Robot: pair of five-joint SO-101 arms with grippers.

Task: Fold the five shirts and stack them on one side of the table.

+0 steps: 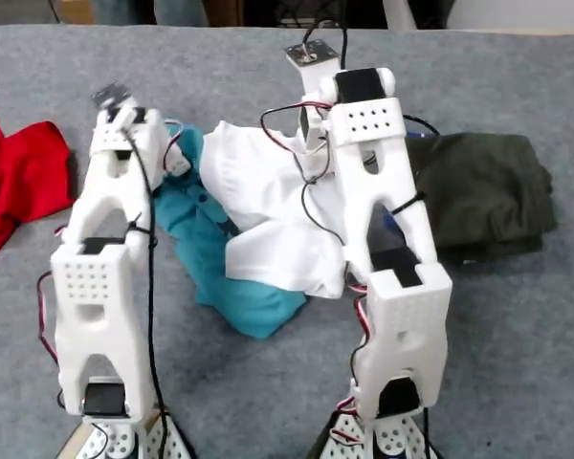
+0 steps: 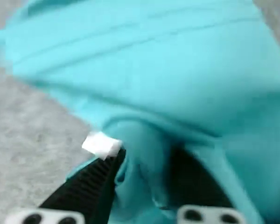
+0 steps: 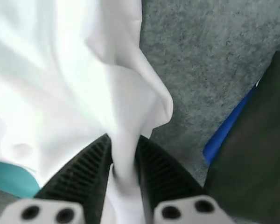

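My left gripper (image 2: 140, 165) is closing on a bunched fold of the teal shirt (image 2: 168, 70), next to a small white tag (image 2: 101, 144). From above, that gripper (image 1: 179, 155) sits at the far end of the teal shirt (image 1: 230, 287), which lies crumpled between the arms. A ridge of the white shirt (image 3: 60, 79) is pinched between the shut fingers of my right gripper (image 3: 123, 161). In the high view the right gripper (image 1: 312, 132) holds the right edge of the white shirt (image 1: 268, 210), which is draped over the teal one.
A folded dark green shirt (image 1: 483, 191) lies at the right, with blue cloth (image 3: 226, 128) peeking out under it. A red shirt (image 1: 19, 177) lies crumpled at the left edge. Grey table cover (image 1: 517, 335) is bare at the front right.
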